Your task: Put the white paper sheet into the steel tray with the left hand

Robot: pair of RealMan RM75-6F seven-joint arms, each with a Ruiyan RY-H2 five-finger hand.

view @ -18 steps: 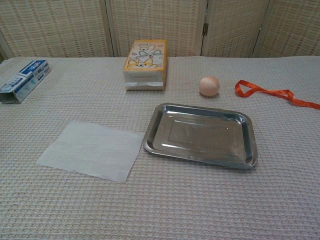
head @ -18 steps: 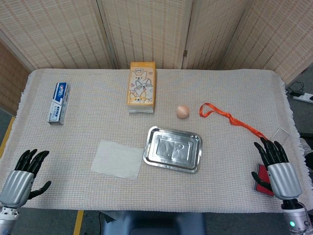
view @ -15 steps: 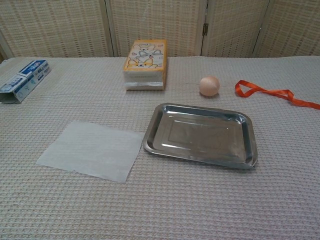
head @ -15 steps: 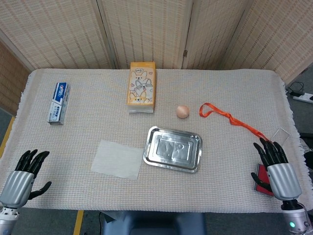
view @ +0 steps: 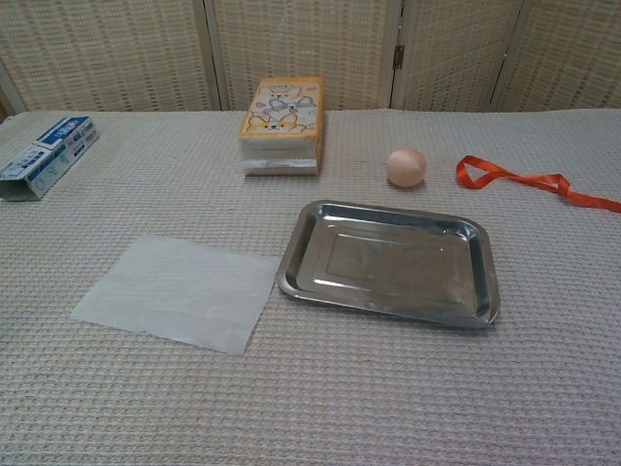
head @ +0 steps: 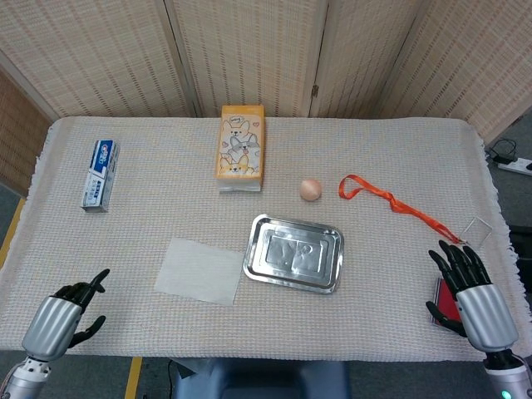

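White paper sheet (head: 199, 271) lies flat on the cloth-covered table (head: 150, 224), just beside the left edge of the steel tray (head: 293, 254). Nothing is in the tray. The left hand (head: 65, 312) is at the near left corner of the table, well apart from the paper, with its fingers (head: 94, 280) half-curled and holding nothing. The right hand (head: 472, 287) is at the near right edge, fingers spread wide, over a red thing (head: 443, 301). It holds nothing.
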